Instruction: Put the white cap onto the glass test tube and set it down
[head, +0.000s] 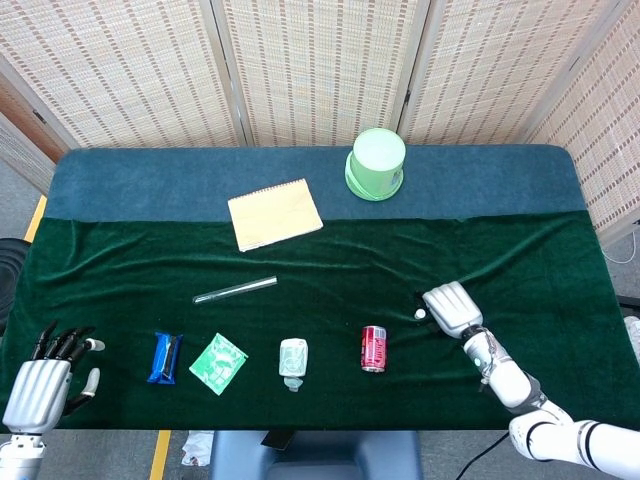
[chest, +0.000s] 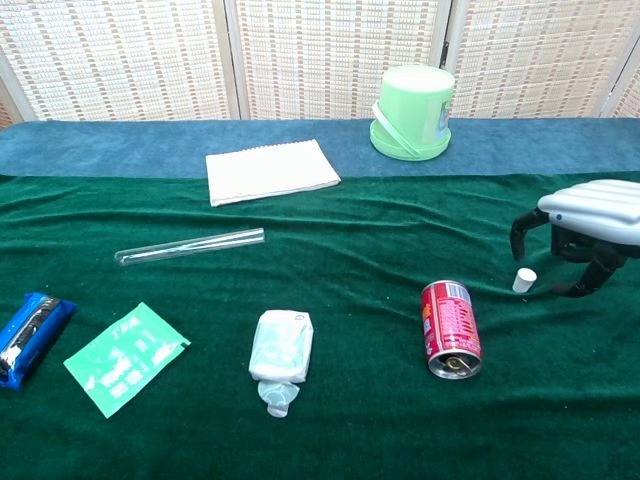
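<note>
Silver-backed five-finger hands on white-and-grey arms.

The ribbed silver-shelled right hand (head: 449, 308) has glossy plates across its back and black fingers (chest: 524, 226) beneath, and joins a slim wrist of white and grey segments leading to a thicker white forearm (head: 585, 446). The matching silver-shelled left hand (head: 40, 385) shows black fingers (head: 58, 341), with one pale fingertip and a whitish thumb.
</note>
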